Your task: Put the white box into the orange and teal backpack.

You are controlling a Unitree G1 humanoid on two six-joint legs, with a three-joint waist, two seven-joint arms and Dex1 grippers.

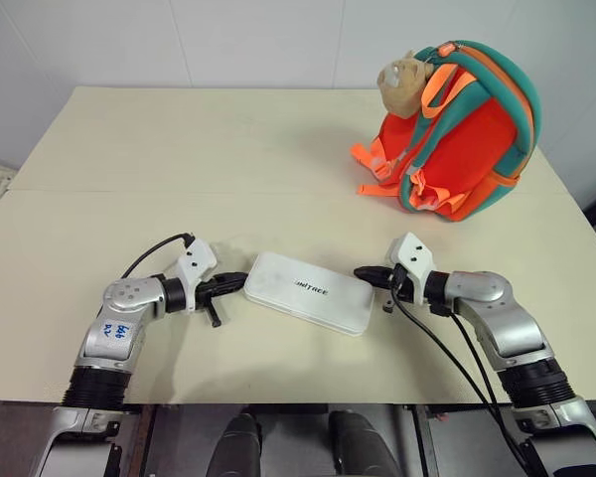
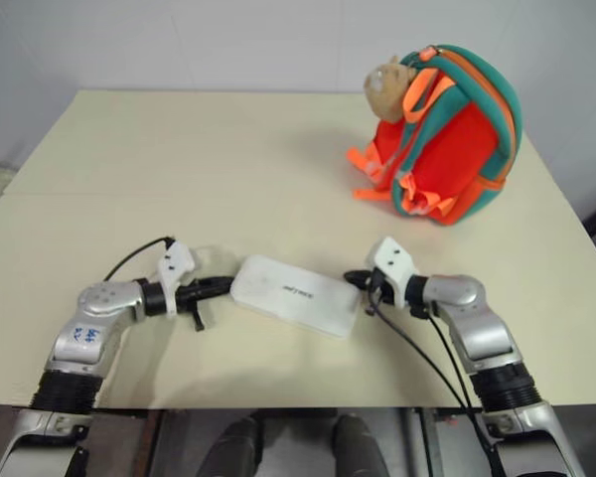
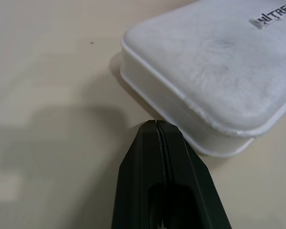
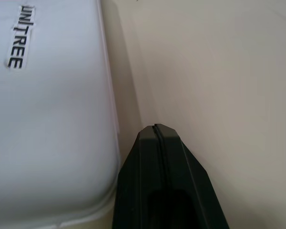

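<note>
One white box (image 1: 309, 292) lies flat near the front of the cream table (image 1: 179, 159), its "UNITREE" lettering facing up. Two claws flank it, the left claw (image 1: 240, 279) and the right claw (image 1: 360, 271) each clenched and grasping nothing, tips at opposite ends. One orange and teal backpack (image 1: 455, 129) stands at the far right corner, one tan plush toy (image 1: 404, 82) attached.

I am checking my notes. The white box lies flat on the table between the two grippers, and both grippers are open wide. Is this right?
Not quite. The white box does lie flat on the table between them, but the left gripper and the right gripper are both shut, fingers pressed together, as the two wrist views show.
</note>
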